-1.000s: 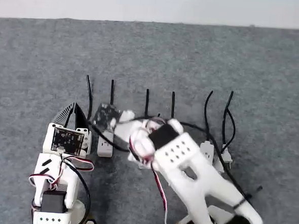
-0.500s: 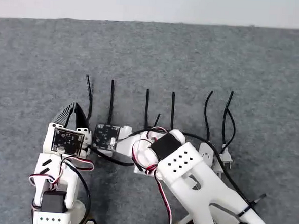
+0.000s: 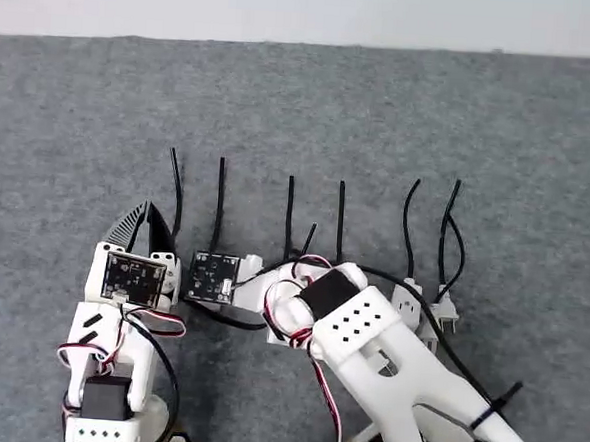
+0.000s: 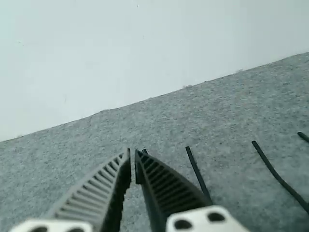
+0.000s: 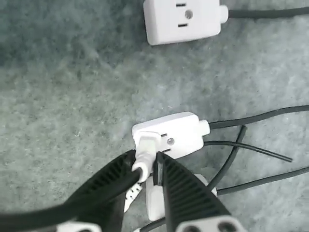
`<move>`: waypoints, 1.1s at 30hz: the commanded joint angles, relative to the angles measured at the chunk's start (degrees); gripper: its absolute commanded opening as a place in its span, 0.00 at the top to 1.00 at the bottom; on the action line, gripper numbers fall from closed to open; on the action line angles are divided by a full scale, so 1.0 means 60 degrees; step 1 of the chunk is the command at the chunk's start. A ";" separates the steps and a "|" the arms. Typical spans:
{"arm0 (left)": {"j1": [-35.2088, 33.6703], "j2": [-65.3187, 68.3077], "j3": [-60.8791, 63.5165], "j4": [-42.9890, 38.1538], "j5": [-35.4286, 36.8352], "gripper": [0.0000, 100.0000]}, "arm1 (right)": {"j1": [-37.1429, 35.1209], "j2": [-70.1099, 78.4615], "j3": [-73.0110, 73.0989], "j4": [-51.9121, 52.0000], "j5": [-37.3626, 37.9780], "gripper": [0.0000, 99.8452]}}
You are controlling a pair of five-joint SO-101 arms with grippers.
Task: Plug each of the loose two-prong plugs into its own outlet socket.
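**Ann:** The right end effector point(image 5: 146, 162) is squeezing a white plug point(image 5: 146, 144) against an outlet socket point(image 5: 179, 131), close to the table's near edge, about midway along.

**Ben:** How should it be pushing?

**Ann:** Straight and slow, keeping the prongs lined up with the slots. I'm guessing the plug is standing up long-ways, prongs pointing down. The left end effector point(image 4: 132, 162) is pinched together, holding nothing.

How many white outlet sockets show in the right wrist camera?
3 sockets: one alone farther out on the carpet, one at the right end effector, meeting its held plug, one partly hidden behind its fingers. Others may be hidden beneath it.
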 commanded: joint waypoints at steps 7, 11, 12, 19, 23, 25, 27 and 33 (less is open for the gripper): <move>0.0073 -0.0132 -0.0125 -0.0308 0.0059 0.99 | 0.0344 -0.0286 0.0821 -0.0901 0.0190 0.99; 0.0088 -0.0132 -0.0125 -0.0308 0.0059 0.99 | 0.0491 -0.0286 0.0821 -0.0960 0.0571 0.99; 0.0088 -0.0132 -0.0125 -0.0308 0.0059 0.99 | 0.0491 -0.0286 0.0821 -0.0960 0.0630 0.99; 0.0088 -0.0132 -0.0125 -0.0308 0.0044 0.99 | 0.0564 -0.0271 0.0864 -0.0960 0.0996 0.99; 0.0088 -0.0132 -0.0125 -0.0308 0.0044 0.99 | 0.0784 -0.0271 0.0908 -0.1033 0.1187 0.99; 0.0088 -0.0132 -0.0125 -0.0308 0.0044 0.99 | 0.0930 -0.0125 0.0982 -0.1165 0.1319 0.99; 0.0088 -0.0132 -0.0125 -0.0308 0.0029 0.99 | 0.1077 0.0256 0.1011 -0.1399 0.1348 0.99; 0.0088 -0.0132 -0.0125 -0.0308 -0.0132 0.99 | 0.1048 0.1560 0.1011 -0.2044 0.1333 0.99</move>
